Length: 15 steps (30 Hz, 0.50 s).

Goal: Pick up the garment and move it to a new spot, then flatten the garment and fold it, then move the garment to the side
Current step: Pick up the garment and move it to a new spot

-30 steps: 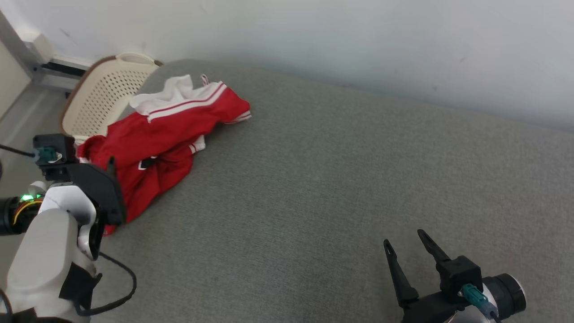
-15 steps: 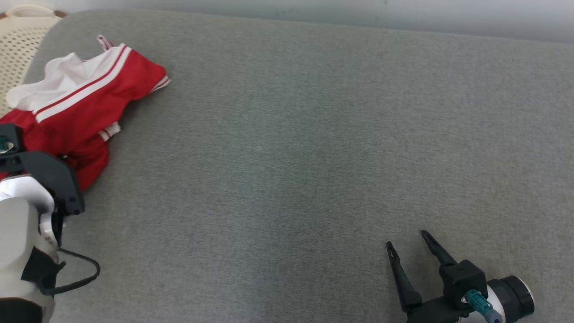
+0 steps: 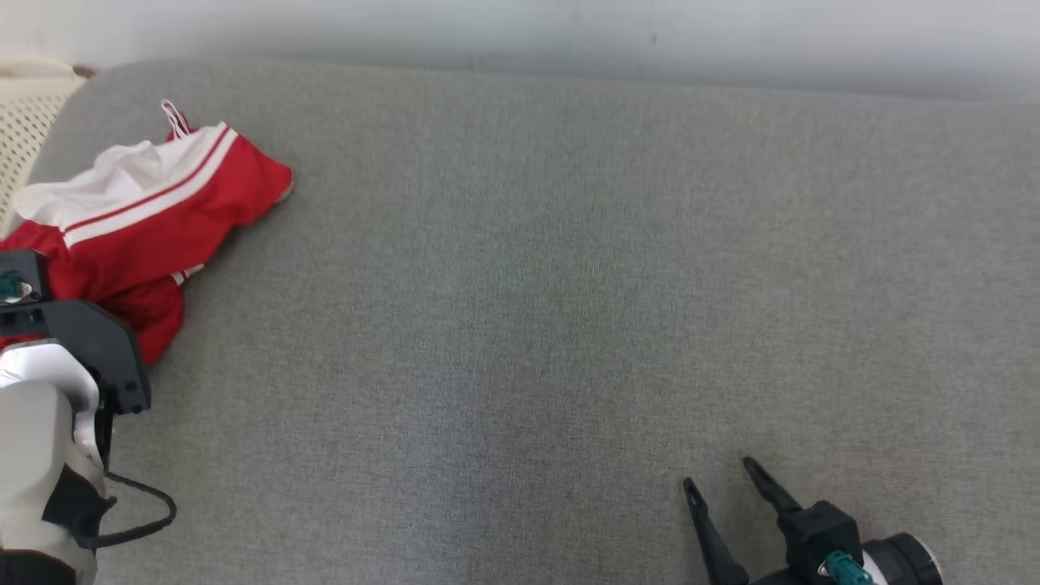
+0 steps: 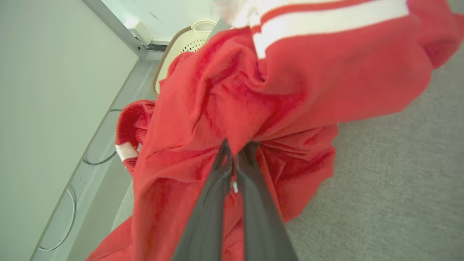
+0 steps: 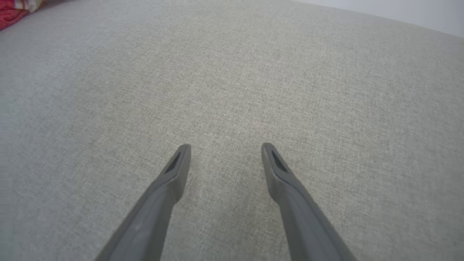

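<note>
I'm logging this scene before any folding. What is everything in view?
garment: one, red with white stripes, crumpled at the left end of the padded surface
padded surface: one, grey fabric, spanning the scene
laundry basket: one, cream, perforated, beyond the padded surface's left end
wall: one, white, behind the padded surface
left gripper: one, dark, shut on the garment's red cloth
right gripper: one, dark, open, over bare padded surface, lower right

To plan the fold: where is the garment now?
In the head view, the red and white garment lies at the far left of the grey surface, beside the cream basket; the left hand is shut on it.
</note>
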Motion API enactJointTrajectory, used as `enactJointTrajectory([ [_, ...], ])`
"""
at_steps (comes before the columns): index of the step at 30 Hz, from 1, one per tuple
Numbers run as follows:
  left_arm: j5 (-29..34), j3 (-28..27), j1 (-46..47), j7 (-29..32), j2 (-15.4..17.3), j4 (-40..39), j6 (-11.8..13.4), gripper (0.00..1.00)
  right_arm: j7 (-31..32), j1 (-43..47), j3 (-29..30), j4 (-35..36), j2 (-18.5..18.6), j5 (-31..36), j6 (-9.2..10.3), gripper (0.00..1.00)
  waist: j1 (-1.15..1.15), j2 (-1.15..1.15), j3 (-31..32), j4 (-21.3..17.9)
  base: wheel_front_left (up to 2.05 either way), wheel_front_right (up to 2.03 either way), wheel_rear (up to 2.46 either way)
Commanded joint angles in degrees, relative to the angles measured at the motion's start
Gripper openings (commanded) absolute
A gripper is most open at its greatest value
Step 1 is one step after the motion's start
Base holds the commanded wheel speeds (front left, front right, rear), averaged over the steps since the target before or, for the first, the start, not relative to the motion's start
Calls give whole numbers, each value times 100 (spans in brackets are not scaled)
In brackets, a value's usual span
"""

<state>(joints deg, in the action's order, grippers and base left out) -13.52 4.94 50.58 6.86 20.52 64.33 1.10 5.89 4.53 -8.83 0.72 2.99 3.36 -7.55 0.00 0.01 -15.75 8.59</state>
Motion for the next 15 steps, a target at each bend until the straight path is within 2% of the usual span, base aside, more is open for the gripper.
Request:
enactJointTrajectory([
  [1,40,24,-76,-87,-7,18,19,0,-54,61,-30,-61,-12,-65,12,100,0,-1,443,-57,0,0,0],
  [6,179,260,-79,-299,-71,-27,-150,0,-211,234,-37,-401,-24,-326,12,100,0,-1,1236,-158,0,0,0],
  [7,258,386,-58,-334,-135,-58,-212,0,-263,372,-30,-547,-27,-468,12,100,0,-1,1637,-230,0,0,0],
  [9,236,453,82,-381,-217,-176,-298,0,-312,414,-7,-614,-26,-558,12,100,0,-1,1873,-320,0,0,0],
  [15,49,585,534,-507,-834,-736,-571,0,-450,443,213,-720,-25,-707,12,100,0,-1,2259,-551,0,0,0],
])
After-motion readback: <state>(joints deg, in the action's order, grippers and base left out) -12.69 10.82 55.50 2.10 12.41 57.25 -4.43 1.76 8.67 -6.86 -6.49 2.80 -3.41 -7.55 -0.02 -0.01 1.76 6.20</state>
